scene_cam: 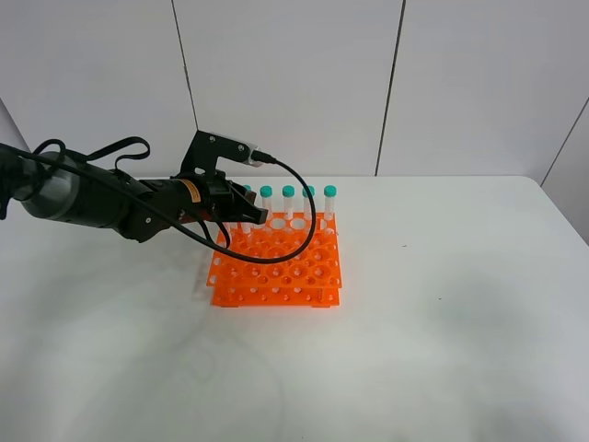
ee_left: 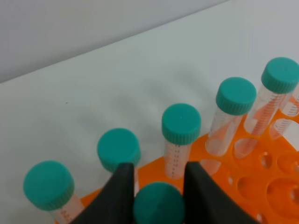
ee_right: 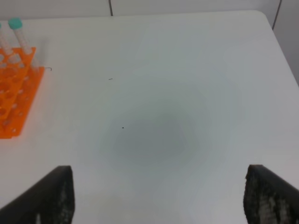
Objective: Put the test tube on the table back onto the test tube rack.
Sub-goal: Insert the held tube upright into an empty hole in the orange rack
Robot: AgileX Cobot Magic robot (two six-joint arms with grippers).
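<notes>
The orange test tube rack (scene_cam: 276,272) stands on the white table (scene_cam: 442,322), with several teal-capped tubes (scene_cam: 288,193) upright in its back row. My left gripper (scene_cam: 241,214) hovers over the rack's rear left. In the left wrist view the left gripper (ee_left: 159,186) is shut on the test tube; the tube's teal cap (ee_left: 158,207) sits between the black fingers (ee_left: 119,196), just in front of the back row (ee_left: 181,123). The tube's lower end is hidden. My right gripper (ee_right: 159,196) is open and empty over bare table, and is out of the exterior view.
The right wrist view shows the rack's right end (ee_right: 14,98) with one capped tube (ee_right: 18,32) at its corner, and the table's far edge (ee_right: 187,13). A grey wall stands behind the table.
</notes>
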